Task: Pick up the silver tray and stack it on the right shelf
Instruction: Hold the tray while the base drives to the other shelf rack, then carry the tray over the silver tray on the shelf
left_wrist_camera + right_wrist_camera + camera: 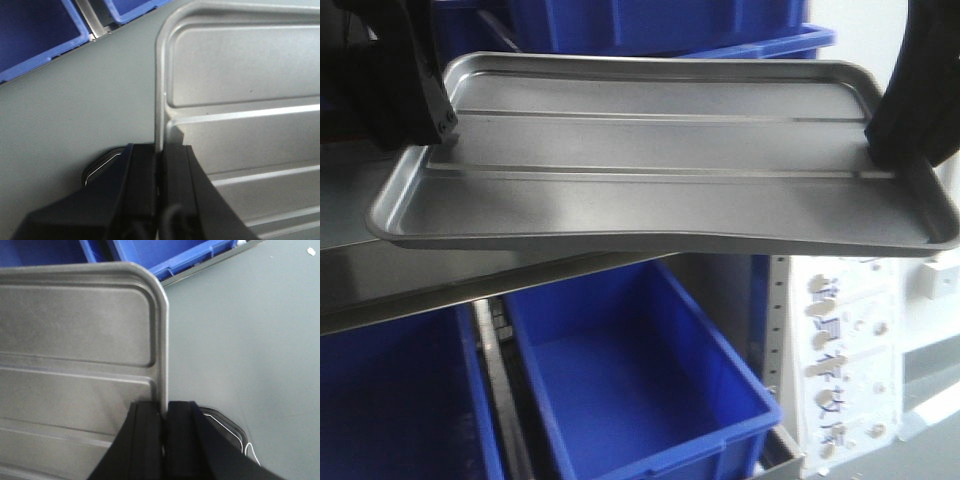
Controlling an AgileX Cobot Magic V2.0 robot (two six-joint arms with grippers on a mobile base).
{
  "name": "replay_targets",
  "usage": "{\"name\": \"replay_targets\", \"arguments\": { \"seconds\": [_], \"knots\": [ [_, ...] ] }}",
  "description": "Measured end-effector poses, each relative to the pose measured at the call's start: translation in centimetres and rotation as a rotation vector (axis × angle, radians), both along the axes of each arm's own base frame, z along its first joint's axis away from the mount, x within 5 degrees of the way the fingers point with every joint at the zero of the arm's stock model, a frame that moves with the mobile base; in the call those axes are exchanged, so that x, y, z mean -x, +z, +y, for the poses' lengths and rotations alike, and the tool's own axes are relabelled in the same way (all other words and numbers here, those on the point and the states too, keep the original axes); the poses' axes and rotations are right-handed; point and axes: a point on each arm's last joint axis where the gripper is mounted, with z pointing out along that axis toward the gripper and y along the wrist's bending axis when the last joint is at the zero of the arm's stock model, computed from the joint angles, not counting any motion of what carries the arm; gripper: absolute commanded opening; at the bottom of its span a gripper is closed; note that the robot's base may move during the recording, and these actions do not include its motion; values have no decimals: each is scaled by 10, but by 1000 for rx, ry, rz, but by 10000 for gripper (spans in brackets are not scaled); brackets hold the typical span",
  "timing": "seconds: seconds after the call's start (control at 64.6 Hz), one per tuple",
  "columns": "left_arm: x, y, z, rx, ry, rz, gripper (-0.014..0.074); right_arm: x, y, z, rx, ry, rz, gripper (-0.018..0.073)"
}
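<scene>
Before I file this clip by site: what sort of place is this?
Likely a warehouse or factory stockroom: beyond the silver tray, big blue bins, a steel shelf rail, a perforated rack upright.

Cropped all round.
Frame edges cut off left gripper [444,135] and right gripper [878,150]; wrist views clipped the silver tray [240,75].

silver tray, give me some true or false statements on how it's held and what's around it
1. The silver tray is open side up, with its long ridges showing. True.
2. The left gripper is open and clear of the rim. False: it is shut on the rim.
3. The right gripper pinches the tray's rim. True.
4. A small box lies in the tray. False: the tray is empty.
5. Below the tray, the front view shows blue bins. True.
</scene>
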Motion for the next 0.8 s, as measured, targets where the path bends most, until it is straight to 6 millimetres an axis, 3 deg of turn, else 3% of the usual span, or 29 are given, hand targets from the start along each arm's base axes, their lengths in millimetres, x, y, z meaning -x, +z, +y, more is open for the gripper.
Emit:
{"name": "replay_targets", "arguments": {
  "seconds": [0.804],
  "knots": [
    [0,0,0,-1,0,-1,-94,0,0,0,0,0,0,57]
  ]
}}
